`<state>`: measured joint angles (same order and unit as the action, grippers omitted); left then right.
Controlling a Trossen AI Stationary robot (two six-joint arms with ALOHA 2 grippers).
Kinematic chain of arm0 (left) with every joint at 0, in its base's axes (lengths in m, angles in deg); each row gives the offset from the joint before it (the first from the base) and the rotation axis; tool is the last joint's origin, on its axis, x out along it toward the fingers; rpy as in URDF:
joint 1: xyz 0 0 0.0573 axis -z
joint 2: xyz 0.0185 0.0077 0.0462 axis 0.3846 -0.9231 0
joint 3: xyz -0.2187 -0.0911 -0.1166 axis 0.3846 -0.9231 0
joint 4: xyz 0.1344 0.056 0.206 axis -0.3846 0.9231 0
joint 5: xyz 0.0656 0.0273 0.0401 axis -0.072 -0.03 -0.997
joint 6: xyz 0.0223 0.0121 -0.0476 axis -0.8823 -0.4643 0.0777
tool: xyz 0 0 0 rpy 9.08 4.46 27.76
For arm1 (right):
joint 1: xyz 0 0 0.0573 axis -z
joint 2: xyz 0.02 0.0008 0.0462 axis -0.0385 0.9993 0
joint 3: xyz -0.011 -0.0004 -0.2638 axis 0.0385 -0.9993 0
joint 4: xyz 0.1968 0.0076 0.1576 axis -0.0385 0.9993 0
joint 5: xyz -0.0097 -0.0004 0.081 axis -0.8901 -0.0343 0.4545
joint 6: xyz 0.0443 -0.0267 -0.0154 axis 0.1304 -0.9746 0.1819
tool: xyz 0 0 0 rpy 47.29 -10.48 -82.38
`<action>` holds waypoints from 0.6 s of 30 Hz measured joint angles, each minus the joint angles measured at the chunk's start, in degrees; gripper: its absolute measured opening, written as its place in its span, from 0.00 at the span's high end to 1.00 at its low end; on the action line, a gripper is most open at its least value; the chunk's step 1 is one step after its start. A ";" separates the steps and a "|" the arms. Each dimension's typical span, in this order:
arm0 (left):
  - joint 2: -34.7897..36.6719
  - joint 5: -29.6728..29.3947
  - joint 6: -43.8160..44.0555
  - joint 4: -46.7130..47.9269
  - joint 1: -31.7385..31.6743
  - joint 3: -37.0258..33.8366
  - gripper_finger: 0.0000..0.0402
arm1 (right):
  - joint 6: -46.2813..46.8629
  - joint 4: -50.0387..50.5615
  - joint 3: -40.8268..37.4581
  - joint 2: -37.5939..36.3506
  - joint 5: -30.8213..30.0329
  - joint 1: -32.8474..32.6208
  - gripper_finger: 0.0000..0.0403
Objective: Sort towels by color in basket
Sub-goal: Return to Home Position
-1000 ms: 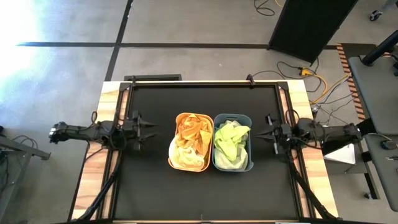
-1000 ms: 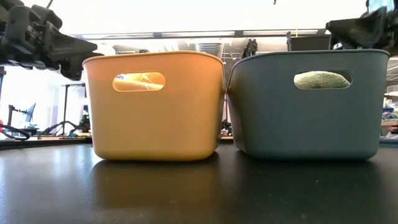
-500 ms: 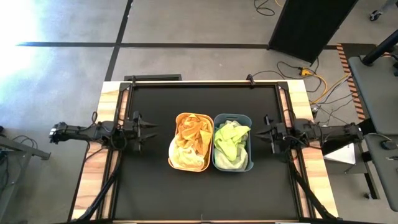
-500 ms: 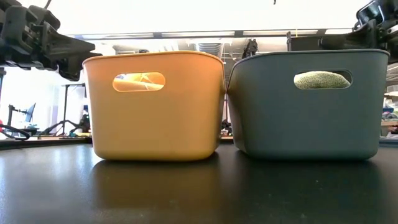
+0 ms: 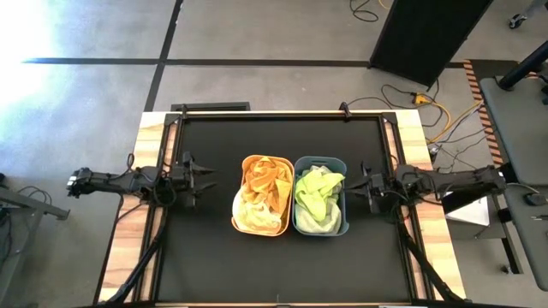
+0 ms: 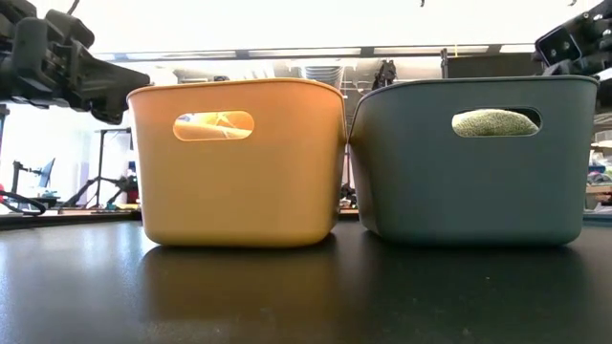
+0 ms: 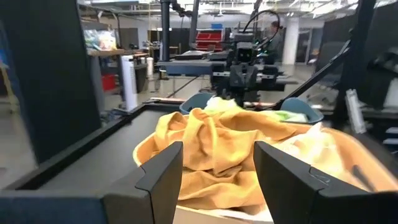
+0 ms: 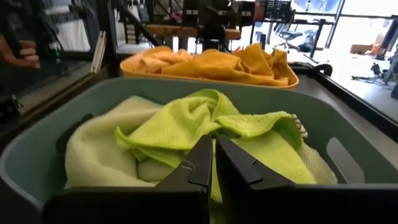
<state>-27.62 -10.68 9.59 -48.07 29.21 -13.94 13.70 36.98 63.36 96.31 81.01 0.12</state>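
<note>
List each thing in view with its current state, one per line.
Orange bin: upright, holding orange and yellow towels.
Blue bin: upright, holding green towels.
Left hand: open, empty, outside the orange bin.
Right hand: shut, empty, outside the blue bin.

Orange bin (image 6: pixel 239 182) just beside blue-grey bin (image 6: pixel 469 186)

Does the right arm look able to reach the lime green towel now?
Probably yes: the right gripper, fingers shut, hangs beside the blue bin, and the lime green towel lies uncovered on top.
</note>
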 joint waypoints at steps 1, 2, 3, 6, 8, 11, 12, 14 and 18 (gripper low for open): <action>-0.11 -0.46 -1.09 -0.01 0.00 0.00 0.55 | -0.50 0.02 0.00 0.47 0.00 0.00 0.97; -0.17 -0.70 -1.90 -0.07 0.00 0.00 0.55 | -1.39 0.06 0.00 0.80 0.00 0.00 0.97; -0.30 -0.75 -2.17 -0.13 0.00 0.00 0.55 | -2.44 0.07 0.00 1.18 0.01 0.00 0.97; -0.50 -0.77 -1.96 -0.32 0.00 0.00 0.55 | -3.32 0.11 -0.01 1.92 0.02 0.00 0.97; -0.47 -0.77 -1.82 -0.41 0.00 0.00 0.55 | -2.77 0.13 -0.02 2.24 0.02 0.00 0.97; -0.46 -0.80 -1.75 -0.50 0.00 0.00 0.55 | -0.42 0.15 -0.02 2.39 0.02 0.00 0.97; -0.57 -0.80 -1.74 -0.50 0.00 0.00 0.55 | 0.65 0.15 -0.04 2.38 0.05 0.00 0.97; -0.75 -0.80 -1.73 -0.54 0.00 0.00 0.55 | 2.47 0.15 -0.04 2.35 0.05 0.00 0.97; -1.16 -0.78 -1.73 -0.59 0.00 0.00 0.55 | 5.23 0.17 -0.04 2.37 0.08 0.00 0.97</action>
<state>-28.78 -11.47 7.86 -48.66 29.21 -13.94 18.93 37.15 63.32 98.68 81.08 0.12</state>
